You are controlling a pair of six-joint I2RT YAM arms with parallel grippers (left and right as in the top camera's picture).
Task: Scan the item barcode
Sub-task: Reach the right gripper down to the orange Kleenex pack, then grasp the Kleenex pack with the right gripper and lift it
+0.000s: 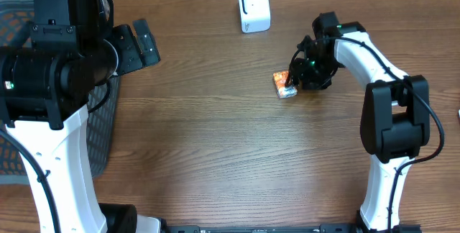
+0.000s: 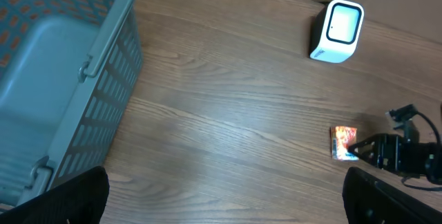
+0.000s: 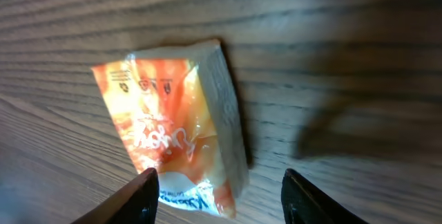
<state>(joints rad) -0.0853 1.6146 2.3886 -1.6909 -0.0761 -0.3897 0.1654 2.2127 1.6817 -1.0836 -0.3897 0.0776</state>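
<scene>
Overhead view: the small orange packet (image 1: 284,85) lies flat on the bench (image 1: 215,154), near the white scanner (image 1: 254,7) but apart from it. The right gripper (image 1: 290,82) is down over the packet, presumably to lift it so its barcode can face the scanner. The left gripper (image 1: 140,42) hangs well away by the basket (image 1: 14,24), likely parked clear of the work.

Left wrist view: its fingers stand wide apart with nothing between them.

Right wrist view: the fingers (image 3: 141,196) are parted and straddle the packet's lower end. A gap shows on one side, so there is no clamp yet. No barcode is readable.
</scene>
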